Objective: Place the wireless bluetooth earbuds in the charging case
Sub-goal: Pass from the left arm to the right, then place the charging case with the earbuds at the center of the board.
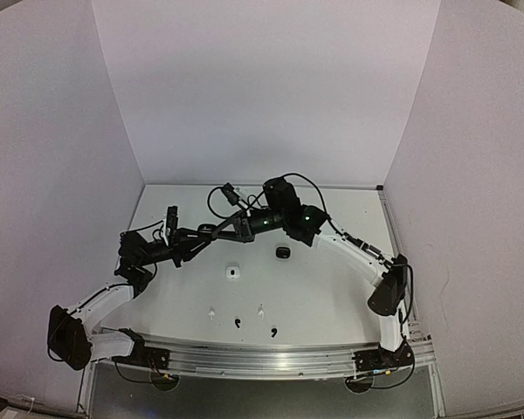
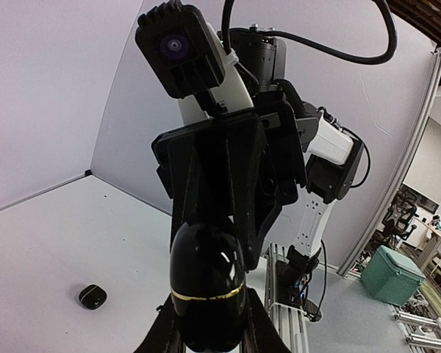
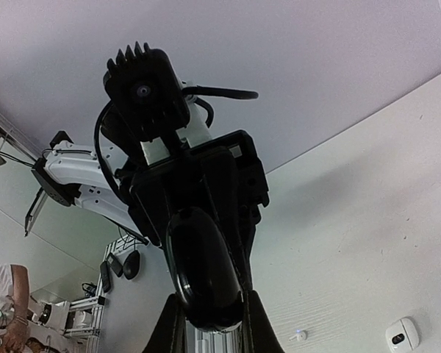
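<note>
**Case held aloft in both grips, no earbud in yet**

A glossy black egg-shaped charging case (image 2: 206, 283) with a thin gold seam is held in the air between the two arms. It sits up and to the left of the small white rounded-square case (image 1: 232, 272), on the side away from the arm bases. The left gripper (image 2: 206, 327) has its fingers clenched on one end of it. The right gripper (image 3: 209, 323) grasps the opposite end, its fingers hugging both flanks.

The gold seam looks unbroken, so the lid is judged closed and the task barely begun. Nearer the arm bases than the white case, four earbuds lie loose on the white table (image 1: 332, 288): one white earbud (image 1: 211, 312) to its left, another white earbud (image 1: 260, 309) to its right, and just beyond them a black earbud (image 1: 237, 323) and a second black earbud (image 1: 273, 332). A small black rounded case (image 1: 283, 252) sits to the right of the white case. Opening a lid and seating every earbud is left to do.

From above, the held case shows as a dark oval between the grippers. Both wrist views show the fingertips reaching up from the lower edge. Whether anything lies inside the cases cannot be told, and the earbuds are too small to show their stems.
</note>
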Controlling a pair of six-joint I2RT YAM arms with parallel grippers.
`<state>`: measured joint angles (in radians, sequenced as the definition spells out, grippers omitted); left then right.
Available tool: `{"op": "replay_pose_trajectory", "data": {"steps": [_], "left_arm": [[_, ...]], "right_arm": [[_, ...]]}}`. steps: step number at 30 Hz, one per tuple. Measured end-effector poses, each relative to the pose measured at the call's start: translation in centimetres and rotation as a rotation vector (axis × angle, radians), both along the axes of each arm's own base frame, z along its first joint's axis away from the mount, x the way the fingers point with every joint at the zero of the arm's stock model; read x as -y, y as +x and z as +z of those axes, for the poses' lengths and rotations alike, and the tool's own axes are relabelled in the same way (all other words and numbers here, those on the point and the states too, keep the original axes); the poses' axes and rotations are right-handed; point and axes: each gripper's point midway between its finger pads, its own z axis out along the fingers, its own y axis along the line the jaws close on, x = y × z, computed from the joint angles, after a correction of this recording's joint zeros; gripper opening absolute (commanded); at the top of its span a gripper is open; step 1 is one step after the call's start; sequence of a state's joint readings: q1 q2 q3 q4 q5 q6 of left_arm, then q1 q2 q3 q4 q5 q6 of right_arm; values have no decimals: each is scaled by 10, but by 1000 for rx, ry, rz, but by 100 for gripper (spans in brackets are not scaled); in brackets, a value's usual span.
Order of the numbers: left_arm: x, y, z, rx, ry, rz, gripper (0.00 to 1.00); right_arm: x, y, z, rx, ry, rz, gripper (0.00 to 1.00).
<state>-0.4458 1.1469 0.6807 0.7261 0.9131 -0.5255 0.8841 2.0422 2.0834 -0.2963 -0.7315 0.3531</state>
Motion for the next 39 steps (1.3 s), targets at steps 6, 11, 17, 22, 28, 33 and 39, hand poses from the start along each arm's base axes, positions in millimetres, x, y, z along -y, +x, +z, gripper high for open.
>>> {"op": "replay_pose_trajectory", "data": {"steps": [6, 11, 17, 22, 28, 33, 39], "left_arm": [[-1, 6, 1, 36, 2, 41, 65], [-5, 11, 1, 103, 16, 76, 78], [-11, 15, -7, 128, 57, 91, 100], [-20, 20, -8, 155, 90, 160, 99], [-25, 24, -11, 169, 124, 220, 99], [-25, 26, -24, 149, 168, 221, 99], [-26, 27, -42, 125, 224, 221, 99]], "right_arm": [[-2, -1, -12, -7, -11, -1, 0], [-3, -3, -39, -54, -63, -4, 0], [2, 4, -45, -64, -79, -43, 0], [42, 26, -57, -105, -117, -140, 0], [158, 89, -112, -251, -283, -365, 0], [261, 125, -170, -386, -466, -506, 0], [346, 137, -246, -578, -619, -542, 0]]}}
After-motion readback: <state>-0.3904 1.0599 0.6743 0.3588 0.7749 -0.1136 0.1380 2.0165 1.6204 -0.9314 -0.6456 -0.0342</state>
